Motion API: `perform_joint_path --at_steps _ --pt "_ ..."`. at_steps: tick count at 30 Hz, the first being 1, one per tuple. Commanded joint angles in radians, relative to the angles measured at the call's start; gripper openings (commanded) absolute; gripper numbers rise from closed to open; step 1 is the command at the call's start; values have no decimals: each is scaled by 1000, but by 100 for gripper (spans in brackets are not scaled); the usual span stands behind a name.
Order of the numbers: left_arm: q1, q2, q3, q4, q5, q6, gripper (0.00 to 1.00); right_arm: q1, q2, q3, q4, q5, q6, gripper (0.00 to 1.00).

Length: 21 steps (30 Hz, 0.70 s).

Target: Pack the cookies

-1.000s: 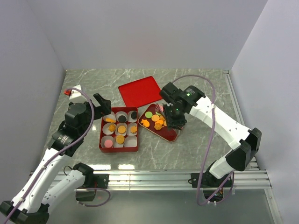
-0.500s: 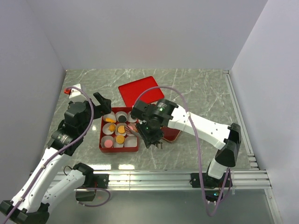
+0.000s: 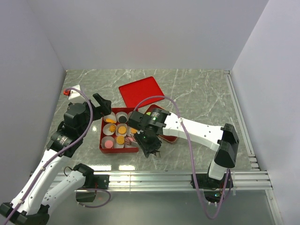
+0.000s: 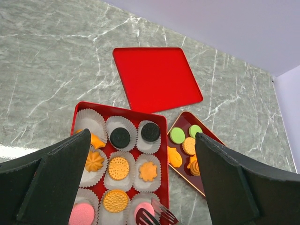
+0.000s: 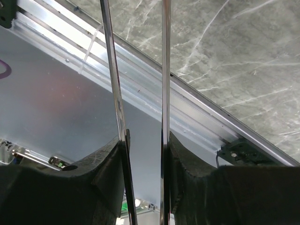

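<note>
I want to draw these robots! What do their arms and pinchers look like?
The left arm and right arm are both made of white tube-like parts with chunky black joints. A thin purple cable loops along each one. The left gripper and right gripper have black fingers.

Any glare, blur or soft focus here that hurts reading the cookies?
Top external: evenly lit and sharp, with bright glare patches on the table by the near rail. Left wrist: cookies in focus; the open left fingers are dark, soft masses at the bottom corners. Right wrist: right fingers underexposed, and the tongs they clamp show streaky highlights.
</note>
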Motion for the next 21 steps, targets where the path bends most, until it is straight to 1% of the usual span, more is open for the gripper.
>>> perform_joint_path --at_steps 1,3,4,10,17,21 --pt "-2 -20 32 5 15 -10 99 6 3 -11 20 9 21 37" --pt "0 -24 29 5 18 -12 99 4 1 -20 22 16 29 40" --pt "-2 -25 29 5 18 -13 99 4 0 -20 22 19 35 43" --pt "-2 -30 30 2 18 -12 99 6 9 -12 3 50 51 50" --pt "-2 -31 29 4 21 -15 99 6 9 12 -24 93 72 52" --pt "0 -31 32 4 18 -12 100 2 -2 75 -53 124 83 52"
